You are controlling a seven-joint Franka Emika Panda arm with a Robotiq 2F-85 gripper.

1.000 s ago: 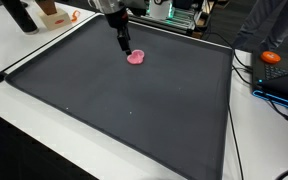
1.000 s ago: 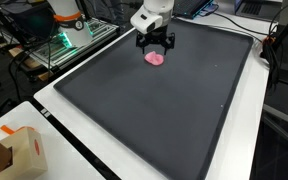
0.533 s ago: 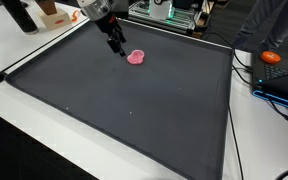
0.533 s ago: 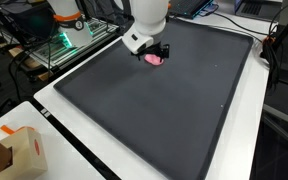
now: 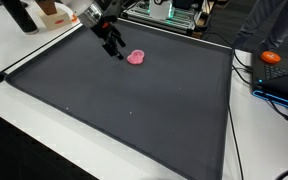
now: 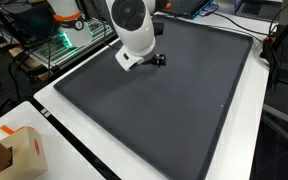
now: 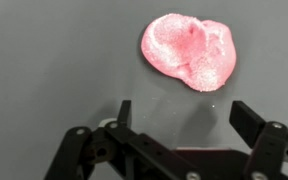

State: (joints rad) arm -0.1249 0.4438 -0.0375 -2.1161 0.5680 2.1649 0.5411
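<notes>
1. Since a second ago the gripper (image 5: 115,50) has swung sideways off the pink lump (image 5: 136,57), which it then stood directly over. It now hangs tilted just beside the lump, towards the near corner of the far edge of the black mat (image 5: 134,115).
2. The pink lump has not shifted. It lies on the mat close to that far edge, touching nothing else.
3. In the wrist view the gripper (image 7: 184,118) stands wide open with nothing between its jaws. Both dark fingers (image 7: 125,112) sit apart from the pink lump (image 7: 189,50), which lies ahead of them on bare mat, nearer the finger on the picture's right.
4. In an exterior view the white wrist housing (image 6: 132,30) of the arm hides the lump. Only the dark tip of the gripper (image 6: 158,60) shows past it, low over the black mat (image 6: 164,115).
5. An orange object (image 5: 272,58) rests on the white table (image 5: 29,45) well apart from the mat. A cardboard box (image 6: 19,150) stands off the mat's near corner.
</notes>
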